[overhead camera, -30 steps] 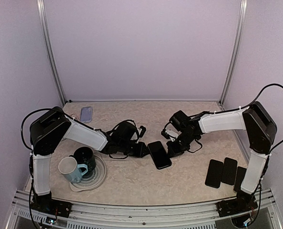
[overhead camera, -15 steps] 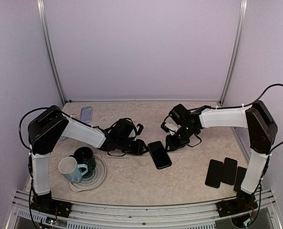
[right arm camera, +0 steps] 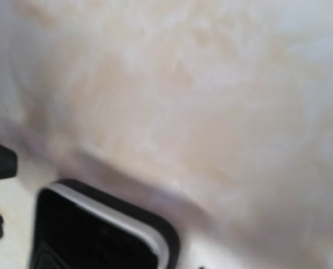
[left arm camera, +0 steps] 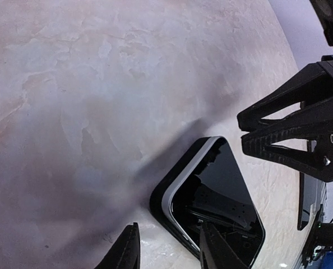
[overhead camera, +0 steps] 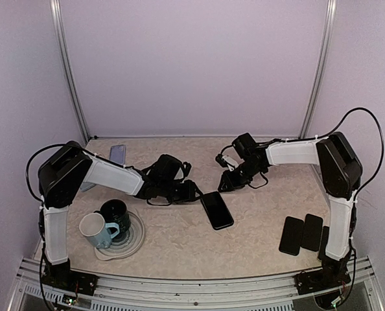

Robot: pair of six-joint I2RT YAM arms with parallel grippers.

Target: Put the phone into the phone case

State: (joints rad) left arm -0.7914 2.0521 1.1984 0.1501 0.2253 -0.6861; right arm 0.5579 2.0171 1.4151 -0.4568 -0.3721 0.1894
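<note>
Black with a pale rim, the phone (overhead camera: 216,210) lies flat on the beige table (overhead camera: 179,246) between my two grippers, its far corner just ahead of my left gripper (overhead camera: 191,192), whose fingers (left arm camera: 128,251) stand parted and hold nothing. My right gripper (overhead camera: 226,183) hangs just off the phone's far end, jaws a little apart and empty. Both arms reach low toward the middle, wrists near the tabletop.

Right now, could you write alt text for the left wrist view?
A black phone with a pale rim lies on the marbled table, just ahead of the open left pincer at the bottom edge. The right pincer hangs at the right.
</note>
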